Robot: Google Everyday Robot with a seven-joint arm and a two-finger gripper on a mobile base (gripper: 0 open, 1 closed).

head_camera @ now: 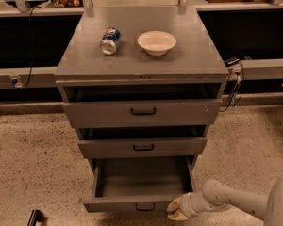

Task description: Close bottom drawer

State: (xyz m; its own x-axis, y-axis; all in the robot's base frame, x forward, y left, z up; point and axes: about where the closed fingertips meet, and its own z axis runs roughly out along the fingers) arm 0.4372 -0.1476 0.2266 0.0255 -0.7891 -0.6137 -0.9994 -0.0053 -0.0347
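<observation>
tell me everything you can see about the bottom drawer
The bottom drawer is the lowest of three in the grey cabinet: grey metal by its look, low flat front, small black pull handle. It stands pulled far out, level, and nothing shows inside. The gripper is at the right end of its front; contact is unclear.

Lab-like workspace, grey metal cabinet [193,55], benches [23,75], speckled floor [33,164], jaws beside bottom drawer [118,204] front.
</observation>
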